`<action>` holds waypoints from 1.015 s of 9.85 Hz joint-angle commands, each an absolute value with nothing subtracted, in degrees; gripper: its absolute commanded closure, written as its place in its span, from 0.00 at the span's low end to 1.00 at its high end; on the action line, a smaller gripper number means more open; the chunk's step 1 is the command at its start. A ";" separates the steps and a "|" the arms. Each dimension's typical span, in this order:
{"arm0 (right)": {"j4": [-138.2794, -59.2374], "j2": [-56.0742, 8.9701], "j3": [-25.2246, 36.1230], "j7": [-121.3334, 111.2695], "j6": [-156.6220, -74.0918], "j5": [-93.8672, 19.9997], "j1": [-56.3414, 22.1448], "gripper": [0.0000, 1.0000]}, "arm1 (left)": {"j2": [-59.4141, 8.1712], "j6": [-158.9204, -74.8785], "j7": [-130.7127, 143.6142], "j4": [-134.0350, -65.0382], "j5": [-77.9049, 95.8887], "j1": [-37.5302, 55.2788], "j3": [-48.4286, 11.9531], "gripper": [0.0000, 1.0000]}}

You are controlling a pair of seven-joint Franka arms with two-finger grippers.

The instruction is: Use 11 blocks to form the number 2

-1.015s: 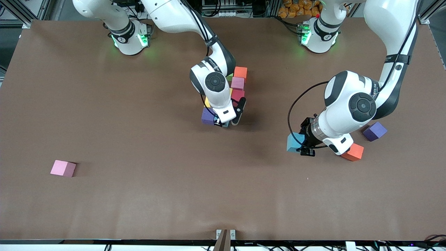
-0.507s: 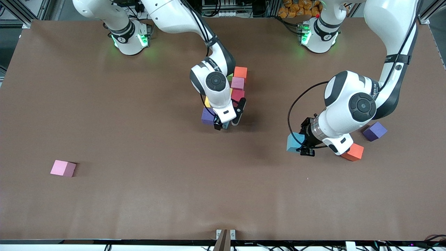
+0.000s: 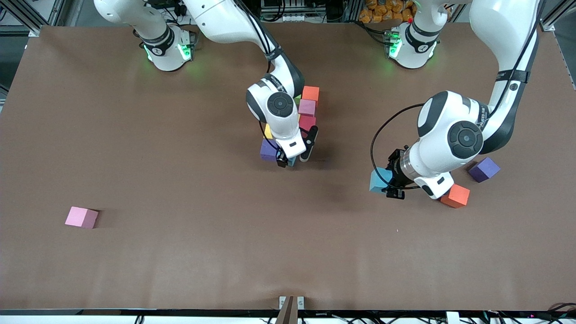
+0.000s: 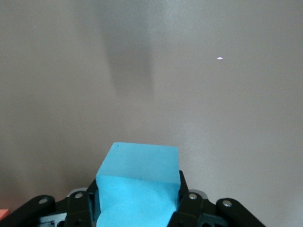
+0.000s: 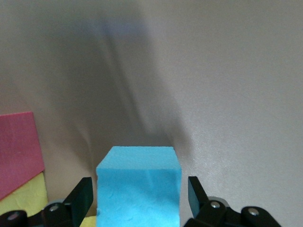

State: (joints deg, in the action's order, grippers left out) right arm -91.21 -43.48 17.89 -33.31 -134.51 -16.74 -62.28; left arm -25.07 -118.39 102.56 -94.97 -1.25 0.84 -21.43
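I'm watching the left gripper (image 3: 390, 182) carry its sky-blue foam cube (image 3: 378, 179) a little toward the half-built digit compared with a second ago — a small drift away from the loose orange foam cube (image 3: 455, 196), with its fingers clamped on the cube's two sides in the left wrist view. The right gripper (image 3: 292, 157) is hardly shifting at all; it is sitting low at the end of the digit nearer the front camera, and its fingers (image 5: 79, 197) are standing slightly apart from a second sky-blue foam cube (image 5: 138, 187), so I'm judging that cube as just set down beside the purple foam cube (image 3: 268, 150).

I take this to mean one placement is finishing while the next block is on its way.

The digit itself is looking like a tight multicoloured cluster at the table's middle — an orange foam block (image 3: 310, 93), a pink one (image 3: 307, 107) and a dark red one (image 3: 307, 122) in a column, yellow (image 3: 267, 132) peeking out beside the right arm, which is hiding the rest. A pink foam cube (image 3: 81, 217) is lying well apart toward the right arm's end, and a loose purple foam cube (image 3: 483, 169) near the loose orange one.
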 commanded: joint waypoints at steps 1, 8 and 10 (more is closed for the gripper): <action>-91.67 -43.07 18.54 -32.17 -134.74 -14.42 -62.76 0.07 | -23.91 -116.90 101.69 -95.54 -1.67 0.26 -22.67 1.00; -91.41 -34.65 18.54 -32.08 -123.17 -15.21 -60.22 0.00 | -23.91 -116.81 101.69 -95.54 -1.67 0.26 -22.76 1.00; -91.49 -29.03 18.98 -31.99 -116.31 -15.12 -54.61 0.00 | -24.17 -116.89 101.69 -95.54 -1.76 0.44 -22.76 1.00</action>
